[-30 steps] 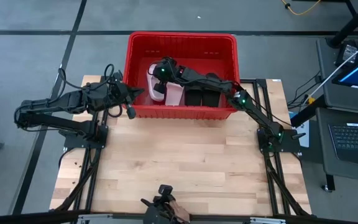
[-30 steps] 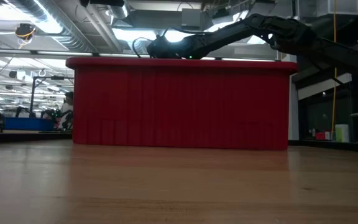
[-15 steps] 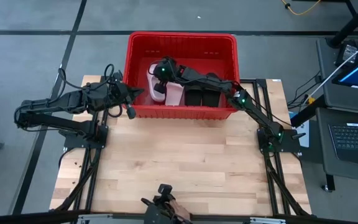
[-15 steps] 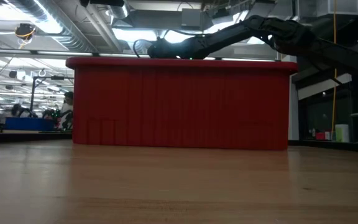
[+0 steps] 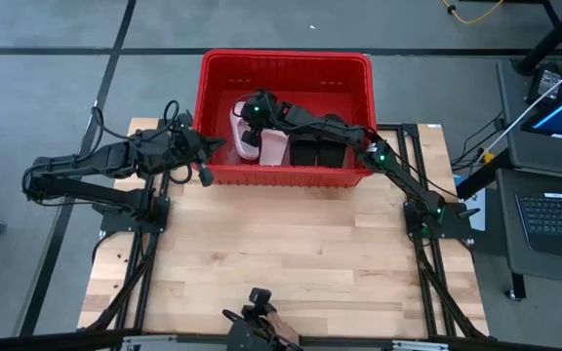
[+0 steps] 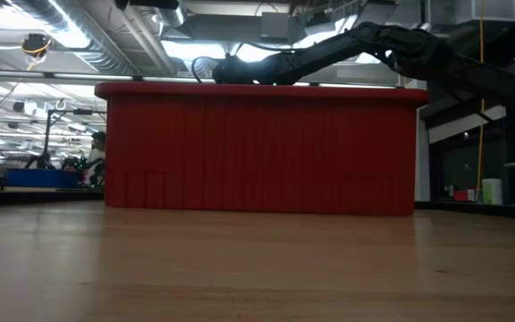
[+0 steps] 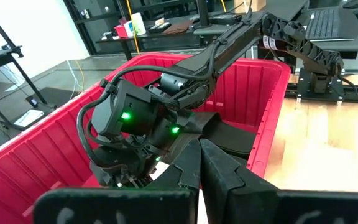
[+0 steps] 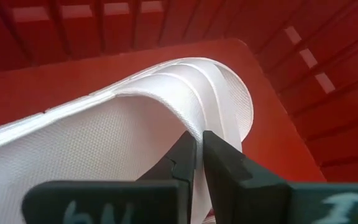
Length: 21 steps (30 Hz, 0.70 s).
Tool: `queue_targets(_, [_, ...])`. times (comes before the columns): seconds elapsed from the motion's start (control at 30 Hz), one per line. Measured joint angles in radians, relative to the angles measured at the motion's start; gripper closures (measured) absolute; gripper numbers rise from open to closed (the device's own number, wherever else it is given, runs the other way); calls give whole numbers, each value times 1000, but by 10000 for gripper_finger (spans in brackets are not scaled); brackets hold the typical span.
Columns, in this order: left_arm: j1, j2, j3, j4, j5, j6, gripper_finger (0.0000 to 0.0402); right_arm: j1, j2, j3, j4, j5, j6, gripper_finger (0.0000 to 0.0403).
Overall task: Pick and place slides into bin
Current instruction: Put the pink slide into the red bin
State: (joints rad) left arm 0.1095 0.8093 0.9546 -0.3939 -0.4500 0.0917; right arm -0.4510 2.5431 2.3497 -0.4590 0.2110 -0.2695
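At the far edge of the pale wooden slatted table [image 5: 281, 253] sits the large rectangular red plastic crate with ribbed walls [image 5: 285, 66]. Inside it lie two pale pink wide-strap slide sandals [image 5: 273, 146] on the left and two black slide sandals [image 5: 318, 151] beside them, long axes running roughly near-to-far. The right gripper [image 8: 197, 155], reaching into the crate, has its fingers almost together, pinching the edge of a pink sandal's strap [image 8: 185, 87]. The left gripper [image 5: 206, 175] waits fully closed and empty over the crate's near-left corner.
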Motion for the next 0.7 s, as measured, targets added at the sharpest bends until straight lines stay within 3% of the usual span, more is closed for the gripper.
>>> queue_targets(0.7, [0, 0, 0, 0, 35, 0, 399, -5, 0, 0, -28, -121, 3, 365])
